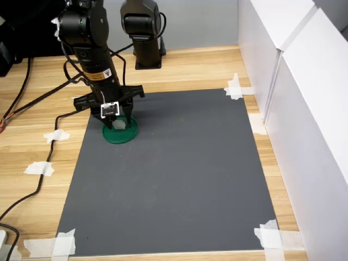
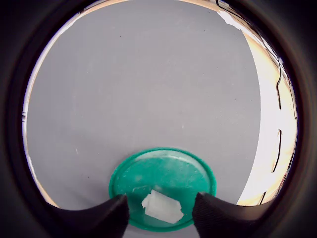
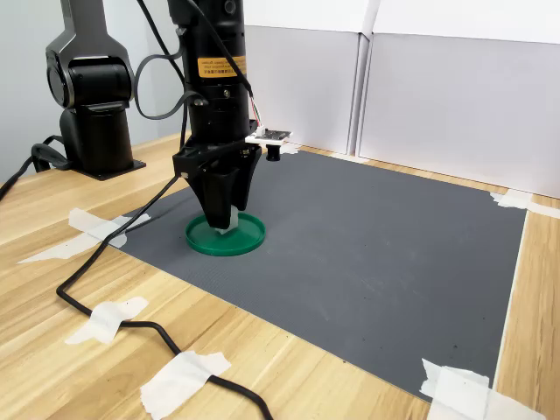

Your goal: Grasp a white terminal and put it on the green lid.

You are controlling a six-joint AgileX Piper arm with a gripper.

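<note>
First exterior view: the green lid sits near the dark mat's far corner on the first exterior view's left, just in from the edge. The gripper hangs right over it, and the rest of the mat toward the white wall panels is wide open. The white terminal is only a pale speck between the fingers here, so contact is hard to judge. Tape scraps pin the mat corners, and a black cable trails over the wooden table.

Wrist view: the terminal lies on the lid, toward the rim nearest the camera. The two dark fingertips stand spread on either side with green showing between each and the part, so the pincer is open and not pinching anything. Dark vignette cuts off everything round the border.

Second exterior view: the fingers come down onto the lid and hide most of the terminal; only a whitish sliver shows. Bare mat runs toward the second exterior view's right.
</note>
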